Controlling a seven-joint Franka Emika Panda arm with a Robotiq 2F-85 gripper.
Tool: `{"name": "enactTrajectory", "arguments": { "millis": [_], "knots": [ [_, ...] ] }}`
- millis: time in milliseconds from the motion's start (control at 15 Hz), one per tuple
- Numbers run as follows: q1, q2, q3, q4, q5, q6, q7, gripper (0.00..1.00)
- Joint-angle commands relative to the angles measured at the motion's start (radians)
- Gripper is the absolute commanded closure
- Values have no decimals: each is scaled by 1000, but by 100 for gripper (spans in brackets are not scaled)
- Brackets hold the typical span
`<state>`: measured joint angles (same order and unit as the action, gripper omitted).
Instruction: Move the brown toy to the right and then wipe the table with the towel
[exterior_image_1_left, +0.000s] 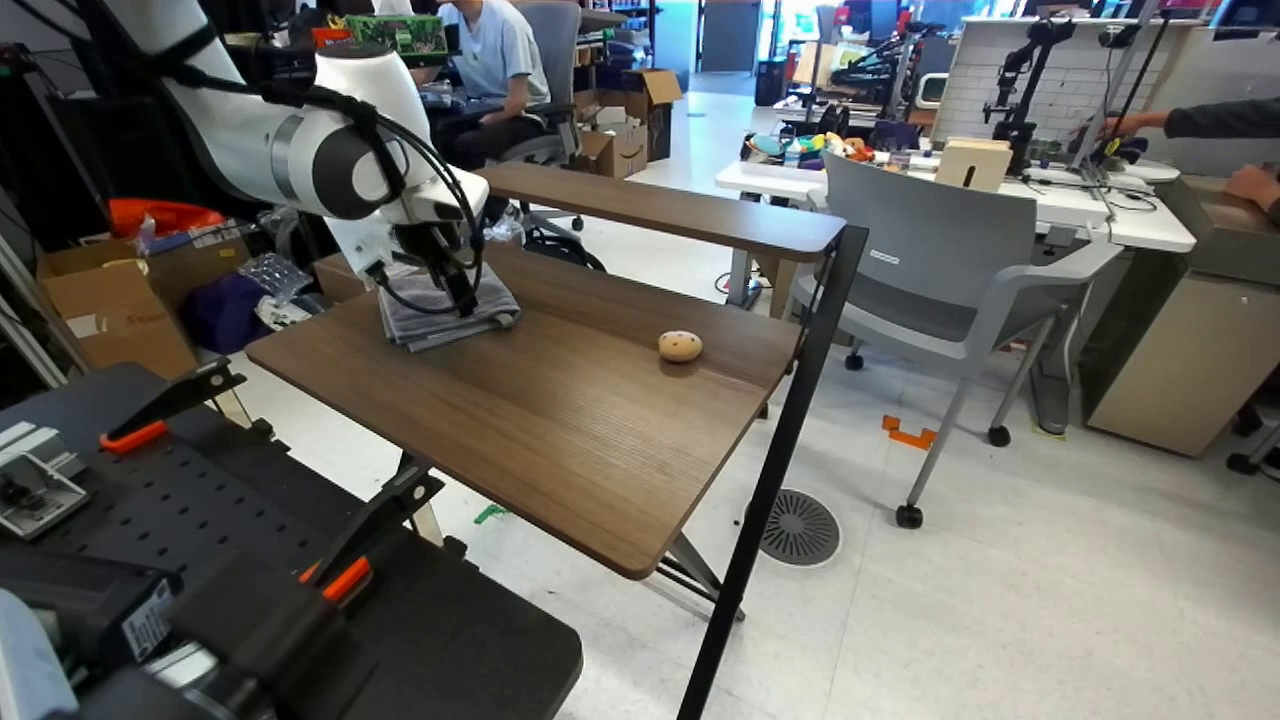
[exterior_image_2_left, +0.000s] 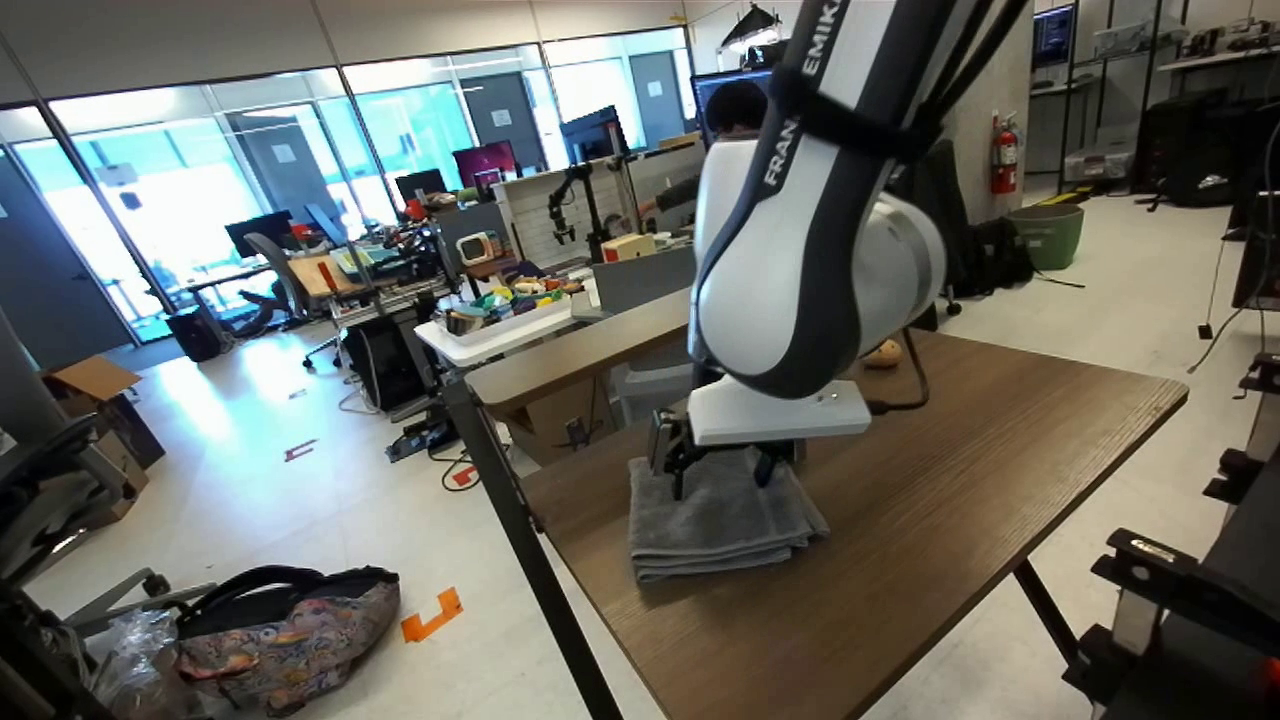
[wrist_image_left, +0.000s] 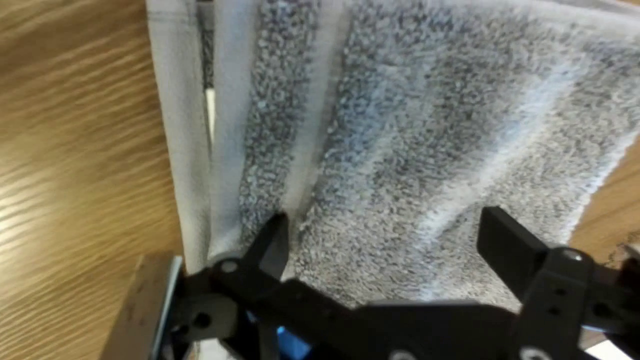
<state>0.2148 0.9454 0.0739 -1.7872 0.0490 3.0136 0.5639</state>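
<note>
Wrist view: gripper (wrist_image_left: 385, 217) over towel (wrist_image_left: 415, 145), jaws spread wide, nothing pinched; contact w/ towel unclear. Brown toy (exterior_image_1_left: 680, 347) on table (exterior_image_1_left: 560, 420), well apart to right of towel in an exterior view, so toy step prob. done. Next: move open gripper up and away, leaving towel on table. Text: arm (exterior_image_2_left: 770, 285) reads "FRAN" + "EMIKA", strap (exterior_image_2_left: 850, 125) btwn; chair (exterior_image_1_left: 930, 225) label (exterior_image_1_left: 884, 257) too small to read.
</note>
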Motion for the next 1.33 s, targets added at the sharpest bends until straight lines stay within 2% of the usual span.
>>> {"name": "enactTrajectory", "arguments": {
  "millis": [0, 200, 267, 400, 533, 667, 1000, 1133, 1267],
  "knots": [
    [-155, -144, 108, -228, 81, 78, -197, 0],
    [-249, -181, 167, -276, 119, -11, -297, 0],
    [-234, -183, 147, -276, 126, -42, -301, 0],
    [-212, -171, 131, -242, 120, -199, -331, 0],
    [-140, -145, 76, -192, 111, -314, -293, 0],
    [-102, -151, 61, -179, 117, -304, -270, 0],
    [-70, -234, 91, -200, 173, -130, -261, 0],
    [-15, -240, 48, -176, 162, -98, -227, 0],
    [64, -218, -35, -130, 134, -118, -157, 0]
  ]
}}
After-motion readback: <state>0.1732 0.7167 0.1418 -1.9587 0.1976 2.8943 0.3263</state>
